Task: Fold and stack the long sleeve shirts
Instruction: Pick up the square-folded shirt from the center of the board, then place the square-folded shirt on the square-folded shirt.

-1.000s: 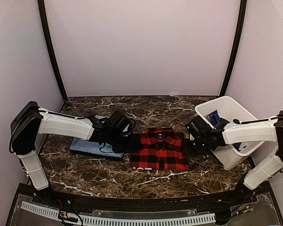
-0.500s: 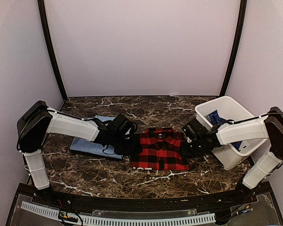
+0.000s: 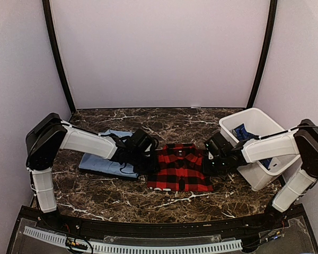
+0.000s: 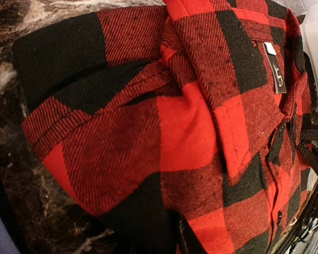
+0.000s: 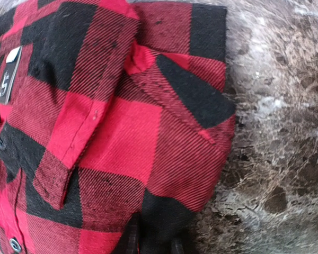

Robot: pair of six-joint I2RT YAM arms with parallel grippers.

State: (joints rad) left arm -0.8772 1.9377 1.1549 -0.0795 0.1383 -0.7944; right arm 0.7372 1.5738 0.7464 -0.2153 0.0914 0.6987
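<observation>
We are looking down on a dark marble table (image 3: 116, 196) where the red-and-black checked flannel shirt (image 3: 180, 169) is lying folded in the middle, collar toward the far wall. The left gripper (image 3: 148, 165) is reaching in low at the flannel shirt's left edge and the right gripper (image 3: 209, 163) is doing the same at its right edge, so the two arms are flanking the garment.

From the right wrist we are seeing two dark fingertips (image 5: 132, 238) standing close together at the bottom of the view, pinching a black square of the cloth's edge between them. From the left wrist the cloth is filling the view down to the bottom, and we cannot tell how those fingers are standing.

The dark neck label (image 4: 274, 71) is showing at the collar in both wrist views.

The light blue shirt (image 3: 98, 163) is lying flat under the left arm, just left of the flannel shirt. The dark blue shirt (image 3: 240, 130) is sitting inside the white bin (image 3: 265, 177) on the right.
</observation>
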